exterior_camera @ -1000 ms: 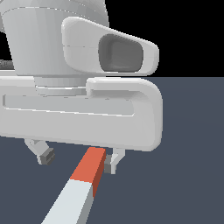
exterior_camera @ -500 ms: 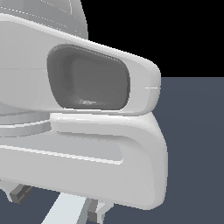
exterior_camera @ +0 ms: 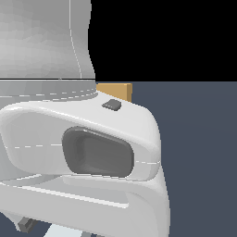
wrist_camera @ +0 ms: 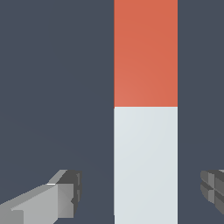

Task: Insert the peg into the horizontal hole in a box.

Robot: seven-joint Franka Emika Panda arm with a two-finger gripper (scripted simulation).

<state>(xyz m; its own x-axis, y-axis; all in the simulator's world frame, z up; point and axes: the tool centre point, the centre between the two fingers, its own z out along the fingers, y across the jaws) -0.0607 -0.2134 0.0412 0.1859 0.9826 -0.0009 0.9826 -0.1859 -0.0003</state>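
Lower now than half a second ago, the gripper (wrist_camera: 142, 192) straddles the peg (wrist_camera: 145, 131), jaws wide and clear of its sides. Its long axis crosses between the fingers (wrist_camera: 61, 199). Behind the arm peeks the box (exterior_camera: 115, 90).

A flat, dark slate-blue tabletop (exterior_camera: 199, 157) fills the exterior view's right and lower part; it is plain and unmarked; above its straight far edge lies a pure black background (exterior_camera: 162, 37); the same tabletop (wrist_camera: 52, 87) shows evenly shaded in the wrist view.
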